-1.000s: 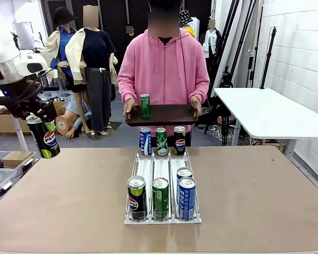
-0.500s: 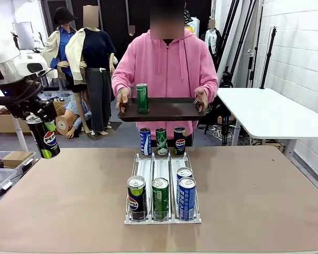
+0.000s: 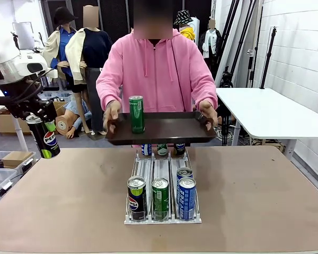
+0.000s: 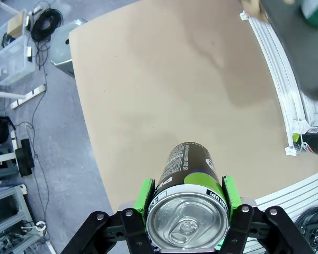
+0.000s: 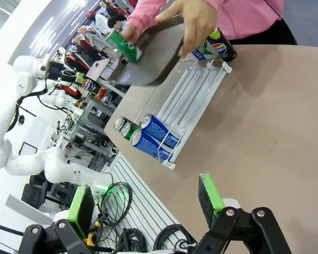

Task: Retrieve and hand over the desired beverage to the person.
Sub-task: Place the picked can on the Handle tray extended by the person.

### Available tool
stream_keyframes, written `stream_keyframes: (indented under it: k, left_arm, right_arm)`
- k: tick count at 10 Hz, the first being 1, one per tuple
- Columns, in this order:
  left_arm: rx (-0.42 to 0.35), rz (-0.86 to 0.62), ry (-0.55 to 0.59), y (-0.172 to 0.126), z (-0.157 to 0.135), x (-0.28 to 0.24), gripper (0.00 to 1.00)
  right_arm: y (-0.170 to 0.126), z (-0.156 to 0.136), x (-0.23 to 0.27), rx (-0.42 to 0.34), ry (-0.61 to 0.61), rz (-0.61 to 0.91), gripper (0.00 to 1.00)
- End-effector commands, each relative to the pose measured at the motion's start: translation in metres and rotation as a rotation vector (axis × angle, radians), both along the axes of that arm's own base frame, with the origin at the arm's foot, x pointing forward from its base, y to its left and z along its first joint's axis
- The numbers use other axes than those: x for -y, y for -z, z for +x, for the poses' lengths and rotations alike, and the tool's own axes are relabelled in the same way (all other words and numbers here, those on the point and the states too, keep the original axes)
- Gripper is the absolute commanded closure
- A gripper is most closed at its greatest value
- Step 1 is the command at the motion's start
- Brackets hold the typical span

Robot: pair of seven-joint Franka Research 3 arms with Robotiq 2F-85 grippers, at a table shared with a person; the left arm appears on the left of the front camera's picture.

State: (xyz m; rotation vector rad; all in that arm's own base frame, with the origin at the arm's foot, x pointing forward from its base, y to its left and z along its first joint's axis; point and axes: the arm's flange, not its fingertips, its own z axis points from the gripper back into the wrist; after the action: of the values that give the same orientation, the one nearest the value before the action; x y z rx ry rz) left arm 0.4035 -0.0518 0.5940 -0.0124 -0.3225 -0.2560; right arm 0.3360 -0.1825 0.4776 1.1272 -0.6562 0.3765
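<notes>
My left gripper (image 3: 38, 119) hangs off the table's left edge, shut on a black Pepsi can (image 3: 45, 138) with a green base. In the left wrist view the green pads (image 4: 144, 194) clamp that can (image 4: 188, 209) on both sides. The person (image 3: 156, 66) in a pink hoodie stands at the far side and holds a dark tray (image 3: 169, 129) out over the table, with one green can (image 3: 137, 114) upright on it. My right gripper (image 5: 144, 203) is open, with nothing between its pads, above the table's near right part.
A white can rack (image 3: 162, 169) stands mid-table. Its front end holds a black Pepsi can (image 3: 136, 197), a green can (image 3: 160, 198) and two blue cans (image 3: 186, 197). The tray partly hides the cans at its far end. A white side table (image 3: 265, 114) stands at the right.
The person has brought the tray with the green can forward and lower, over the rack's far end. My left gripper and its can have not moved.
</notes>
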Motion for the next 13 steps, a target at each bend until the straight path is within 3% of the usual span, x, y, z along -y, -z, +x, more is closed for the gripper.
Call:
stream_keyframes:
  k: [1, 6, 10, 13]
  left_arm:
    - [0.012, 0.007, 0.0, -0.004, 0.0, -0.003, 0.88]
    - [-0.046, -0.008, -0.049, -0.01, -0.004, 0.002, 0.88]
    - [-0.078, -0.032, -0.123, -0.056, -0.026, 0.018, 0.88]
    - [-0.036, -0.032, -0.103, -0.087, -0.034, 0.051, 0.88]
  right_arm:
    - [0.0, 0.0, 0.0, 0.013, -0.004, 0.011, 0.0]
    - [0.0, 0.0, 0.0, 0.013, -0.004, 0.011, 0.0]
    - [0.0, 0.0, 0.0, 0.013, -0.004, 0.011, 0.0]
    - [0.0, 0.0, 0.0, 0.013, -0.004, 0.011, 0.0]
